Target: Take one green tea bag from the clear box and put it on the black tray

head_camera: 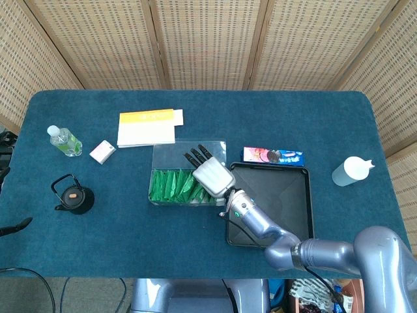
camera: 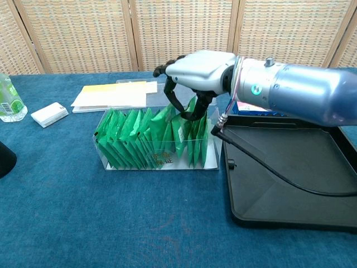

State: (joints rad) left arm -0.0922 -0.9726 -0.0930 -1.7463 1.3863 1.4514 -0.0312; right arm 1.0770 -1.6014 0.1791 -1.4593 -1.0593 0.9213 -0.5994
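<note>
Counting, you have one clear box (camera: 159, 163) of many green tea bags (camera: 134, 139), too packed to number, and one black tray (camera: 312, 184) at its 3 o'clock. Your right hand (camera: 198, 70) pinches a bag's (camera: 193, 109) top.

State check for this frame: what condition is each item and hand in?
Clear box: open-topped, still packed with upright green tea bags.
Right hand: above the box's right end, fingers curled down around one tea bag standing higher than the rest.
Black tray: nothing on it.
Left hand: open, at the left edge of the head view.
Water bottle: capped.
Kettle: upright, lid on.
</note>
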